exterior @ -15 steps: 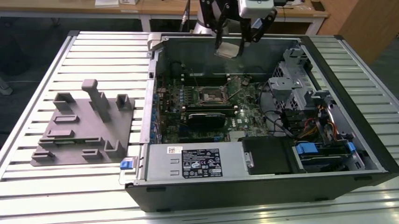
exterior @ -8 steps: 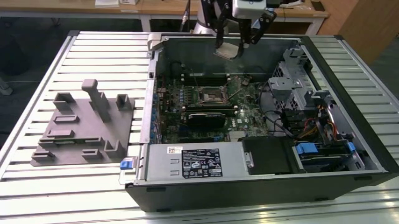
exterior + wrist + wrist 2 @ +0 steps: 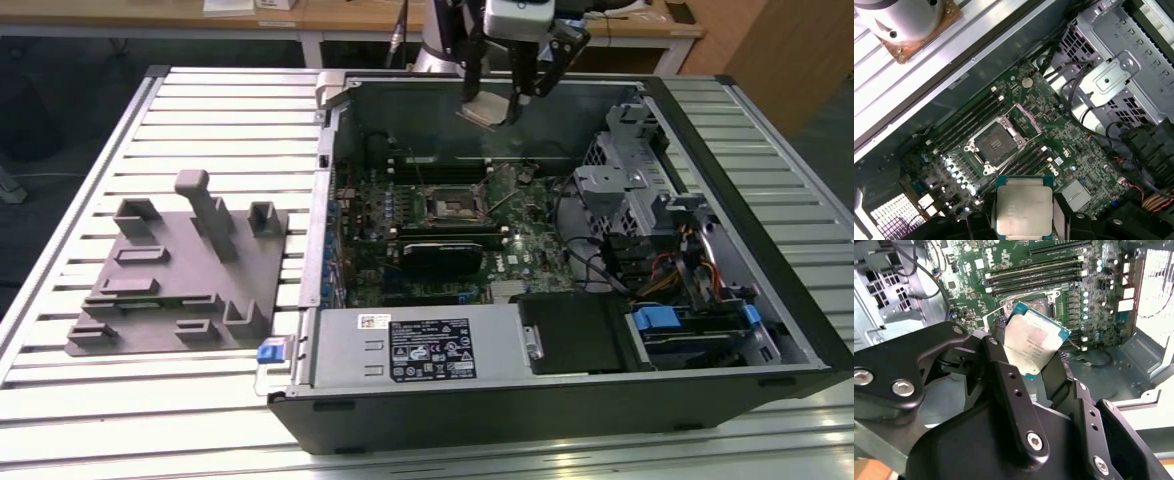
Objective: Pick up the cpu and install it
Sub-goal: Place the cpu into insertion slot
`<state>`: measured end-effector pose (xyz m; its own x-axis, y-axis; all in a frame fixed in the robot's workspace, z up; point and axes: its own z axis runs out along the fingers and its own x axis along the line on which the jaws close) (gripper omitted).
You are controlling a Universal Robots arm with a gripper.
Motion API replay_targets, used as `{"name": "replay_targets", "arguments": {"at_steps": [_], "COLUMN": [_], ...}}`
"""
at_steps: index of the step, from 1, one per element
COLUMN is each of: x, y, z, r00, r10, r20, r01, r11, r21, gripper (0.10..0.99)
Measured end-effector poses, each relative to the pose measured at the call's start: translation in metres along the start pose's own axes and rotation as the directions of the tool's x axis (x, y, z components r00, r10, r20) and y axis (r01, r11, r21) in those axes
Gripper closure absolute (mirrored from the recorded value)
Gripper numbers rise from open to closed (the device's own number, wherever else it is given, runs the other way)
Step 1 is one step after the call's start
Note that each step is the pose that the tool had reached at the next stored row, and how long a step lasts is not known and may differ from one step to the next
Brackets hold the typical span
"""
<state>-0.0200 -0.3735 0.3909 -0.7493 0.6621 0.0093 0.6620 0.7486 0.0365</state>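
The cpu (image 3: pixel 489 110) is a small square chip with a silvery top, held tilted in the air above the far side of the open computer case. My gripper (image 3: pixel 506 97) is shut on the cpu, one black finger on each side. In the second wrist view the cpu (image 3: pixel 1032 340) sits between the two black fingers (image 3: pixel 1004 380), with the motherboard beyond it. In the first wrist view the cpu (image 3: pixel 1023 211) hangs clear of the dark square socket (image 3: pixel 995 145), whose metal frame stands open. The socket (image 3: pixel 451 207) lies at the middle of the motherboard, well below the chip.
The open computer case (image 3: pixel 747 130) lies on a slatted metal table (image 3: pixel 214 120). A grey fixture (image 3: pixel 180 270) stands on the exterior view's left. A silver box with a white label (image 3: pixel 420 345) fills the case's near side. A drive cage (image 3: pixel 641 170) and cables (image 3: pixel 694 270) crowd the exterior view's right.
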Motion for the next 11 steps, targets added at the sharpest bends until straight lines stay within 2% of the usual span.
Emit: {"name": "replay_targets", "arguments": {"at_steps": [5,11], "x": [0.0003,0.0008], "y": [0.0004,0.0008], "z": [0.0008,0.0019], "r00": [0.9981,0.9914], "r10": [0.062,0.131], "r20": [0.0023,0.0047], "r01": [-0.062,-0.130], "r11": [0.9981,0.9914], "r21": [-0.001,-0.002], "gripper": [0.545,0.545]}}
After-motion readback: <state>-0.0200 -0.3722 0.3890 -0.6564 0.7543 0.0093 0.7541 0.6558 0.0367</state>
